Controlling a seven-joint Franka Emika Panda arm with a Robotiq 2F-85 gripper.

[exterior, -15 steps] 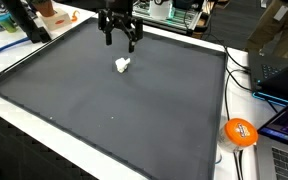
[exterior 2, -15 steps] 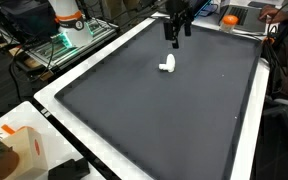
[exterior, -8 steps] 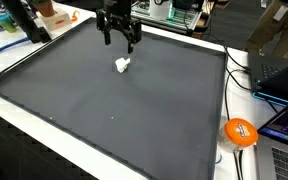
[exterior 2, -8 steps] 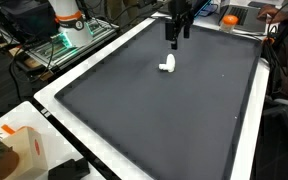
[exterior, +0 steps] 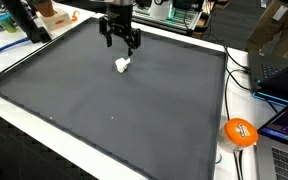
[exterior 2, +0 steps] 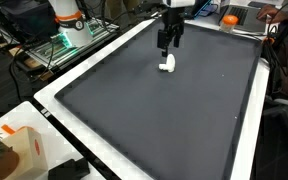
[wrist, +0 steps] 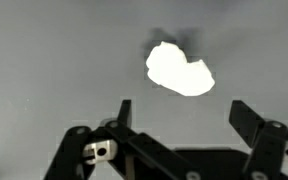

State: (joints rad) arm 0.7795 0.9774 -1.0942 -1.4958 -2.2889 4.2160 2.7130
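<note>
A small white lump (exterior: 122,65) lies on the dark grey mat (exterior: 104,110) toward its far side. The same white lump (exterior 2: 167,66) shows in both exterior views, and in the wrist view the white lump (wrist: 179,70) sits just beyond the fingertips. My gripper (exterior: 121,43) hangs above the mat, a little behind the lump, with its black fingers spread wide and nothing between them. From the wrist, the gripper (wrist: 184,112) is open and the lump is clear of both fingers. In an exterior view the gripper (exterior 2: 168,45) stands directly over the lump.
A jar with an orange lid (exterior: 240,132) rests off the mat near cables and a laptop (exterior: 284,120). A cardboard box (exterior 2: 24,150) stands at the near corner. Clutter and another robot base (exterior 2: 69,20) line the table's edges. The mat has a white table around it (exterior 2: 84,70).
The gripper has shifted a short way toward the white lump and slightly lower. The lump has not moved, and the jaws stay open.
</note>
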